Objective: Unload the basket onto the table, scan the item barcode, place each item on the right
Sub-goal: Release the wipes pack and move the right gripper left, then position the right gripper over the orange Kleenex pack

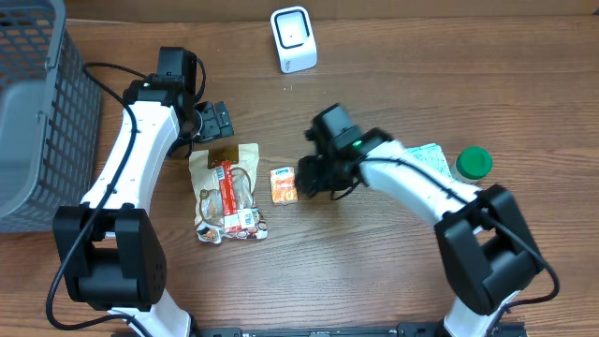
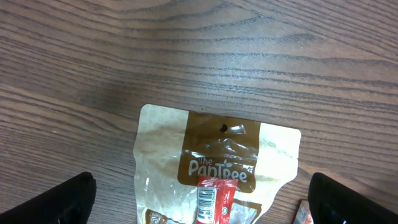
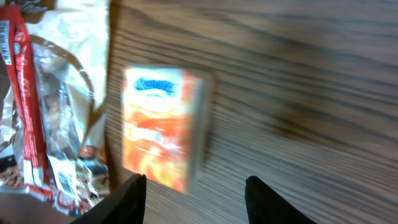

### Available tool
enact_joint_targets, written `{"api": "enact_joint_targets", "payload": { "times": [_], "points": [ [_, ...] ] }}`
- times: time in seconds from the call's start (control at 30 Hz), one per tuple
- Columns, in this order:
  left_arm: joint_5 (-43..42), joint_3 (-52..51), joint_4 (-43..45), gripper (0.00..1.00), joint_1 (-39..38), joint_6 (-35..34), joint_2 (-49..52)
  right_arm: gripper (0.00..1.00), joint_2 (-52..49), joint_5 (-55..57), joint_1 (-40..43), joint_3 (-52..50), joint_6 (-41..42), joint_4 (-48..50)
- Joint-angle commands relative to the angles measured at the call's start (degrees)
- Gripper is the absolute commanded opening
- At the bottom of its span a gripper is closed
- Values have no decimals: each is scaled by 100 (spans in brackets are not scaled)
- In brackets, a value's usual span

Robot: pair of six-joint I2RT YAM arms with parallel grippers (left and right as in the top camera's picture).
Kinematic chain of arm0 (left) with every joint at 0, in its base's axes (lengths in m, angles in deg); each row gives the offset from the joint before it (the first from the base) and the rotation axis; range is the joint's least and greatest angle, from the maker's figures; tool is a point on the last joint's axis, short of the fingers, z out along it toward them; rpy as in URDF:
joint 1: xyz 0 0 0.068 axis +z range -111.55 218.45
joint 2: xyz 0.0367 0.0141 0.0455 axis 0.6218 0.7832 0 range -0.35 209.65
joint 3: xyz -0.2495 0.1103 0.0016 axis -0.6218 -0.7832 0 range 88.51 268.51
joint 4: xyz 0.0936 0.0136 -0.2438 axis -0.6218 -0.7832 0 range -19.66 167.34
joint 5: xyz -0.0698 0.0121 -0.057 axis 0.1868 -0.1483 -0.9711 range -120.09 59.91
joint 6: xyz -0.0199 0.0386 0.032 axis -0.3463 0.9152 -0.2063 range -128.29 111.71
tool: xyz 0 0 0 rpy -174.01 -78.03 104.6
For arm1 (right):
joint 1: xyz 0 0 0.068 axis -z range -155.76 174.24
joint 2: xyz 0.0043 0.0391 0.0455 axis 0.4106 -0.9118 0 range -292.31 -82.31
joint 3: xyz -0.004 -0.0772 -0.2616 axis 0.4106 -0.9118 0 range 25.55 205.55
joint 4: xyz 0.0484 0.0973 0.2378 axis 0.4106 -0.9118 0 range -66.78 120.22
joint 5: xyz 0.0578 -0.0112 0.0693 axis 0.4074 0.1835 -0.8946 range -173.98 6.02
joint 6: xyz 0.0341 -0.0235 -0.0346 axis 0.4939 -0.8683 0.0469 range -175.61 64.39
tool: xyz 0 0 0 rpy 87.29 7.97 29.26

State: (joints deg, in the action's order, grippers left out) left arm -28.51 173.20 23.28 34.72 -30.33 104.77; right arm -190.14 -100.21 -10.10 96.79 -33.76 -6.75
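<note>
Overhead: white barcode scanner (image 1: 294,39) stands at the table's far edge. A small orange carton (image 1: 284,184) lies flat mid-table, just beside a PanTree snack bag (image 1: 227,192). The right gripper (image 1: 314,176) sits close to the carton's right side; the left gripper (image 1: 213,120) is above the bag's top edge.

Left wrist: fingers (image 2: 56,202) spread wide, gripping nothing; the bag top is below them.

Right wrist: blurred. Fingers (image 3: 270,202) partly apart, empty; the carton lies on the wood just ahead, nearer one finger.
</note>
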Motion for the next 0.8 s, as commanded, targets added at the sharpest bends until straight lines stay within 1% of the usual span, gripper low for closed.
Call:
{"api": "enact_joint_targets", "payload": {
  "times": [0.0,0.1,0.27,0.4,0.63,0.67,0.77],
  "points": [
    [35,63,11,100,-9,107,-66,52,101,1099,-470,116,439,262],
    [35,63,11,100,-9,107,-66,53,101,1716,-782,116,588,422],
    [35,63,11,100,-9,107,-66,52,98,2334,-1078,109,964,501],
    [33,63,11,100,-9,107,-66,52,98,2354,-1102,109,1102,520],
    [35,63,11,100,-9,109,-66,51,98,2354,-1102,17,1099,619],
    [33,63,11,100,-9,107,-66,49,98,2354,-1102,-94,1099,756],
    [35,63,11,100,-9,107,-66,45,98,2350,-1102,-289,1102,1008]
  ]
}}
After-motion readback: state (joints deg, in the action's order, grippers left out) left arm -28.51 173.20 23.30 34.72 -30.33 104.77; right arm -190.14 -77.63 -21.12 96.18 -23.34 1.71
